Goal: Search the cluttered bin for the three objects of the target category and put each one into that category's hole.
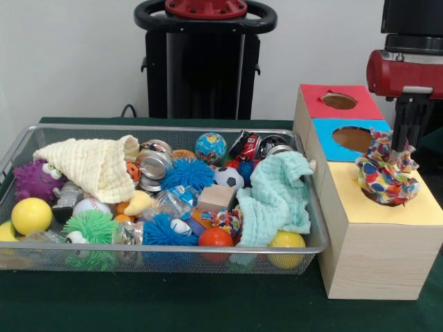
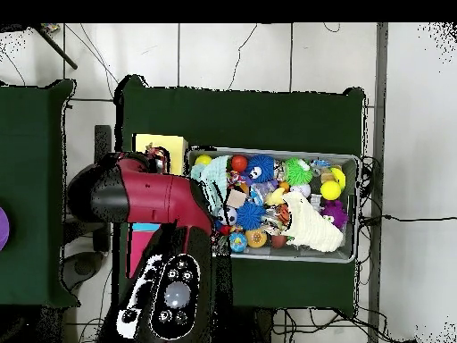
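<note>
**Multicoloured dotted fabric scrunchie at the yellow hole**

The multicoloured dotted fabric scrunchie [image 1: 385, 174] sits in the hole of the yellow-topped wooden box [image 1: 377, 242], right of the wire mesh bin [image 1: 166, 259]. The black gripper [image 1: 408, 142] is closed on its top edge.

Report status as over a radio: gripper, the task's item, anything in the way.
Gripper above the yellow section of the wooden box, shut on the multicoloured cloth. Cloth bunched over the yellow hole, partly in. Mint cloth drapes the bin's rim beside the box; path clear.
</note>
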`<state>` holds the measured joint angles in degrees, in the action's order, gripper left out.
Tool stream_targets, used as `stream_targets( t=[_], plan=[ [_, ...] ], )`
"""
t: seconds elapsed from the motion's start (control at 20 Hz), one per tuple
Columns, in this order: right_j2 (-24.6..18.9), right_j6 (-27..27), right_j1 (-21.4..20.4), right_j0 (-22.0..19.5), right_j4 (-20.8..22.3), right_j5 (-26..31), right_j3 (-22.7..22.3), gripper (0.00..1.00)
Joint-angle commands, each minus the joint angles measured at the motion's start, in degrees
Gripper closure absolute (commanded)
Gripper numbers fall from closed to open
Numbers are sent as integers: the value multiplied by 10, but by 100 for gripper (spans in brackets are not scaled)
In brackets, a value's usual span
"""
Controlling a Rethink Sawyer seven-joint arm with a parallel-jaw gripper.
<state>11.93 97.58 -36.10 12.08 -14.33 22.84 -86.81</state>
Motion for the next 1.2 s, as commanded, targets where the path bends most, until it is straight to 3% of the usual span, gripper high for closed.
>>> stream_targets(
  t=[0.05, 0.15, 0.2, 0.4, 0.7, 0.8, 1.2],
  plan=[
    [-23, 133, 16, -22, -19, -26, -26, 100],
    [-23, 130, 17, -22, -19, -14, -23, 100],
    [-21, 129, 18, -22, -18, -7, -21, 0],
    [-18, 129, 18, -20, -18, 11, -23, 0],
    [-21, 126, 17, -21, -17, 5, -26, 0],
    [-19, 125, 21, -19, -11, -22, -21, 0],
    [-17, 129, 18, -19, -15, -14, -20, 0]
  ],
)
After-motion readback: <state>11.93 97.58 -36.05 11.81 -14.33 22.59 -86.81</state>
